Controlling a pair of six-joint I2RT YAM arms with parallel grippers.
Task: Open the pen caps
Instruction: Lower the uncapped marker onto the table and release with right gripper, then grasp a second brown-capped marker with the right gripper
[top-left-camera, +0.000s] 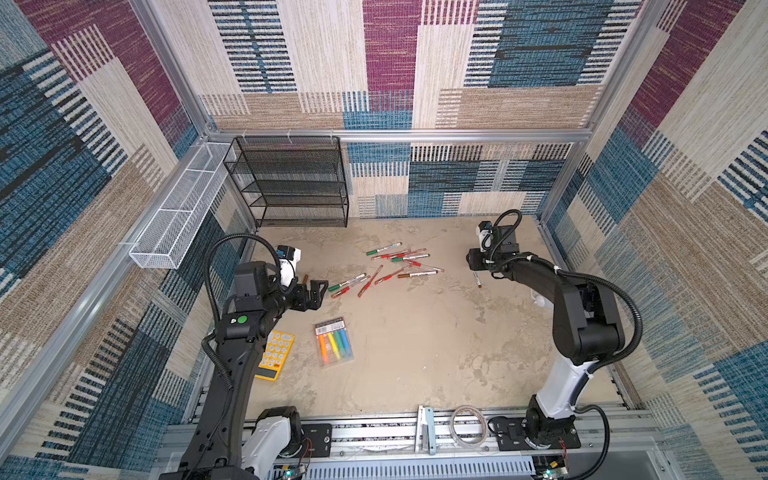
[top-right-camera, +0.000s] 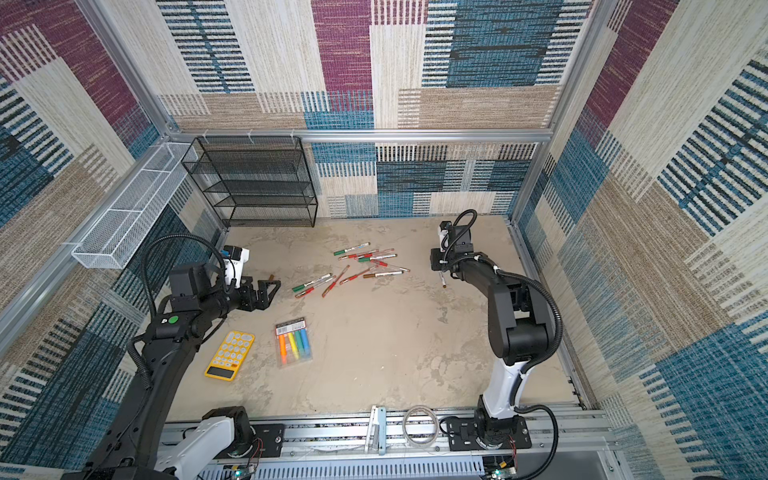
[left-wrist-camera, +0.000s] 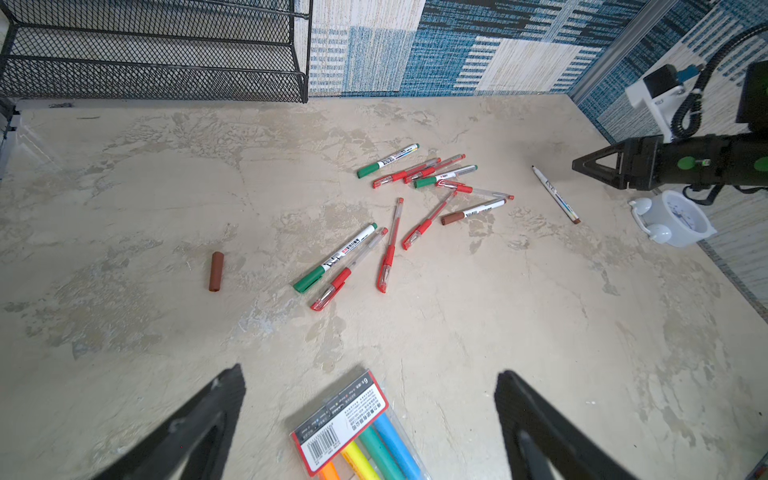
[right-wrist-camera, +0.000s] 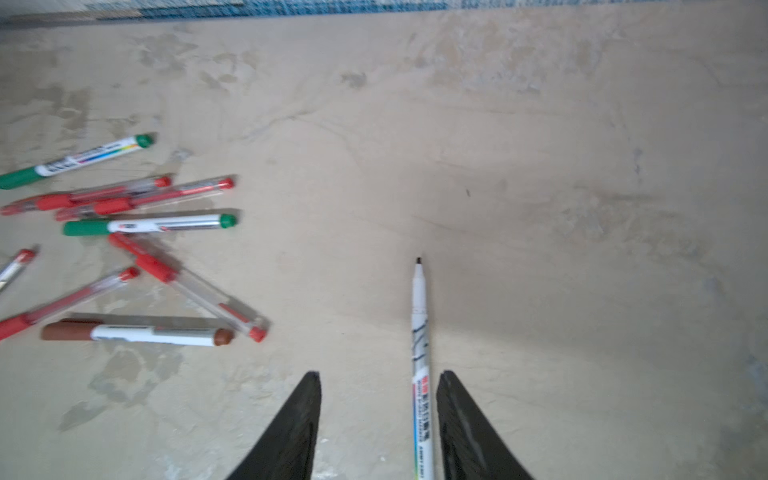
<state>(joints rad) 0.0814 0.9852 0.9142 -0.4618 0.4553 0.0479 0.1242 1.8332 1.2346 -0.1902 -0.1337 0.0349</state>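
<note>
Brown cap (top-left-camera: 304, 278): in both top views we see it lying alone on the table (top-left-camera: 415, 357), off its pen and near the left claw.
Left claw (top-left-camera: 321, 296): spread wide, with nothing in it.
Bare pen (top-left-camera: 478, 280): white and capless, lying on the table below the right claw (top-left-camera: 475, 268), well apart from the cap.
Pile of pens (top-left-camera: 395, 266): between the two arms, with green, red and brown caps on.
Highlighter pack (top-left-camera: 334, 343): near the left arm, beside a yellow calculator (top-left-camera: 276, 353).
Left wrist view, cap: we find the brown cap (left-wrist-camera: 216, 271) on bare table, apart from the pile. The claw's fingers (left-wrist-camera: 226, 399) stand far apart.
Left wrist view, right claw: seen side-on above the bare pen (left-wrist-camera: 555, 193). We cannot tell its gap from here.
Right wrist view, right claw: half open. The bare pen (right-wrist-camera: 419, 332) runs between the fingers (right-wrist-camera: 309, 399), close to one and not pinched.
</note>
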